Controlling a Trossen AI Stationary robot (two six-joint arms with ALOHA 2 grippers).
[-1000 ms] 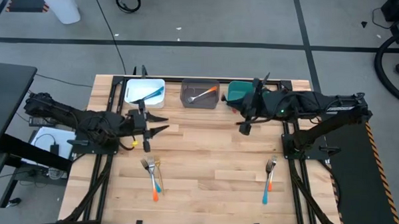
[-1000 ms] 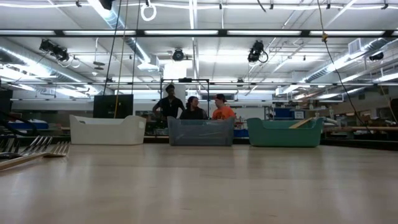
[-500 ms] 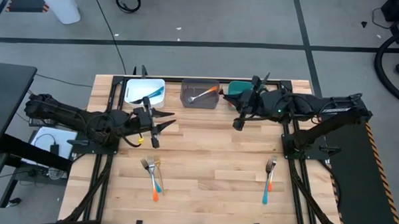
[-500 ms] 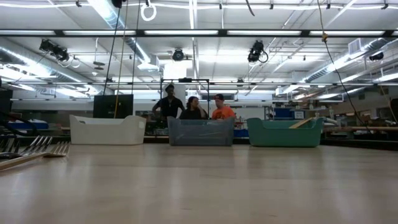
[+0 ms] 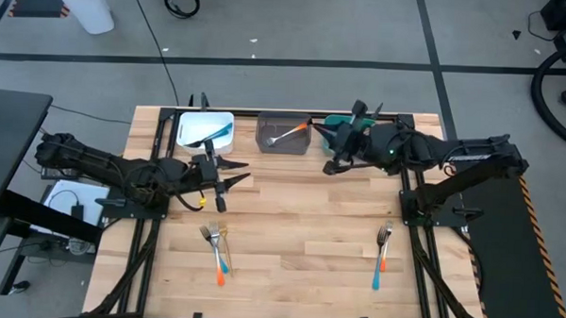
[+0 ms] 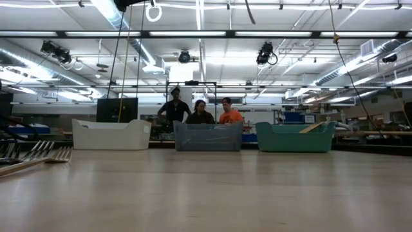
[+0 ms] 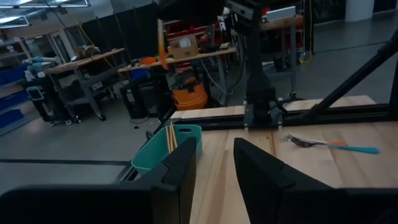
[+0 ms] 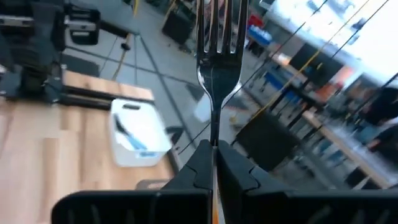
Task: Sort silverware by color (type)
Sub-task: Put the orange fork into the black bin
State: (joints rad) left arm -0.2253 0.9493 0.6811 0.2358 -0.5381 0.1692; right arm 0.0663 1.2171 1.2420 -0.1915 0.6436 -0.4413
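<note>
My right gripper (image 5: 332,151) hovers at the table's far side between the grey bin (image 5: 284,134) and the teal bin (image 5: 339,130), shut on a fork with a silver head (image 8: 217,37) and an orange handle (image 7: 163,43). My left gripper (image 5: 231,175) stands open with nothing between its fingers (image 7: 214,168), in front of the white bin (image 5: 206,130). More silverware lies flat on the table: one small cluster at the near left (image 5: 216,246), another at the near right (image 5: 383,249). My right gripper pinches the fork between its two fingers at the neck just below the silver head (image 8: 214,134). The fork stands upright across the fingers, with the tines sticking up above them and the orange handle hanging down below. It is lifted clear of the table.
The white bin holds a blue-handled piece (image 5: 218,133), the grey bin an orange-handled fork (image 5: 289,133), the teal bin gold pieces (image 7: 171,137). All three bins stand in a row along the far edge. People stand in the room beyond the table (image 6: 199,113). Bare wood lies mid-table.
My right gripper has gone from in front of the teal bin toward the far left, closer to the grey bin, and its wrist has rolled, carrying the fork along. My left gripper has shifted slightly toward the table's right.
</note>
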